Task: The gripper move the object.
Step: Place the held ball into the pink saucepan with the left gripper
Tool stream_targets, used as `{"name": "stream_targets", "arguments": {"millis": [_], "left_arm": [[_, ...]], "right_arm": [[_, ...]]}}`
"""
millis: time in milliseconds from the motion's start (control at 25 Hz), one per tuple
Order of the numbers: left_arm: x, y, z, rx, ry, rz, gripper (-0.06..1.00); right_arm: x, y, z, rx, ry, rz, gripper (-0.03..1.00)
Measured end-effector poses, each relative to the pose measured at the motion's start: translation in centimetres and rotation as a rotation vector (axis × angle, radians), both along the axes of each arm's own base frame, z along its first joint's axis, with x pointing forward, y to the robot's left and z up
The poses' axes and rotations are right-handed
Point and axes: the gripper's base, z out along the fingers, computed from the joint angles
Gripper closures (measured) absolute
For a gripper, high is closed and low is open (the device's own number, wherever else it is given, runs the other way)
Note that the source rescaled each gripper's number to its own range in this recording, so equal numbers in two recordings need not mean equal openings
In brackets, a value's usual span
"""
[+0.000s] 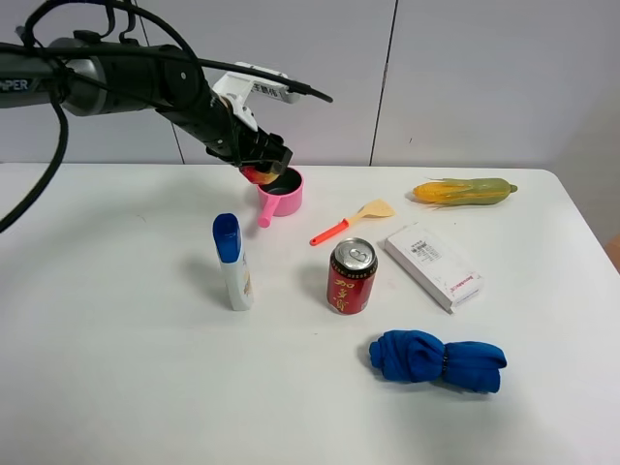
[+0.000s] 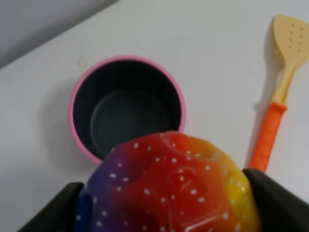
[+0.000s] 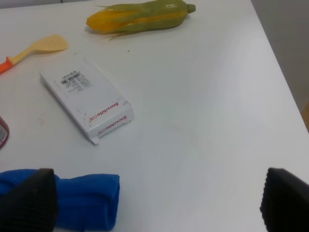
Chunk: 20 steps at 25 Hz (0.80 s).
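Grips a small bumpy ball (image 1: 258, 175), red fading to yellow-orange with a blue-purple patch and white specks, between the clenched jaws of the black left gripper (image 1: 263, 167) at the end of a slim black arm (image 1: 126, 73). Holds it clear of the white table (image 1: 116, 368), just above the back-left rim of a round pink pot (image 1: 287, 202) with a dark inside and a short pink handle; contact with the rim impossible to tell. In the left wrist view, the pot's open mouth just beyond the ball. Just right of the pot, lying flat: a spatula (image 1: 351, 224) with an orange handle and a pale yellow perforated blade. In front of the pot and slightly left, standing upright: a white plastic bottle (image 1: 233, 263) with a blue cap. In front of the pot and to its right, also upright: a red soda can (image 1: 352, 277) with a silver top. Farther right of the pot, beyond the spatula: a flat white cardboard box (image 1: 433, 265) with red lettering. Far right of the pot, level with it: a yellow-green corn cob (image 1: 463, 192) on its side. Farthest from the pot, front right: a bundled blue cloth (image 1: 436, 359). Well apart from the pot, above the table beside that cloth: the black right gripper (image 3: 157, 203), jaws released and spread wide.
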Motion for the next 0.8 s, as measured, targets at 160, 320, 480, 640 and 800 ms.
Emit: {"name": "stream_targets", "arguments": {"millis": [160, 320, 480, 640, 800], "left_arm": [[1.5, -0.7, -0.4, -0.017, -0.018, 0.002, 0.92], [2.7, -1.3, -0.8, -0.034, -0.032, 0.006, 0.92], [3.5, -1.7, -1.6, -0.035, -0.039, 0.004, 0.92], [4.0, -2.0, -2.7, -0.035, -0.032, -0.002, 0.92], [4.3, -2.1, -3.8, -0.015, -0.048, -0.021, 0.92]], "right_arm": [[0.0, 0.0, 0.0, 0.0, 0.0, 0.0, -0.03], [0.0, 0.0, 0.0, 0.0, 0.0, 0.0, -0.03], [0.0, 0.0, 0.0, 0.0, 0.0, 0.0, -0.03], [0.0, 0.0, 0.0, 0.0, 0.0, 0.0, -0.03], [0.0, 0.0, 0.0, 0.0, 0.0, 0.0, -0.03]]}}
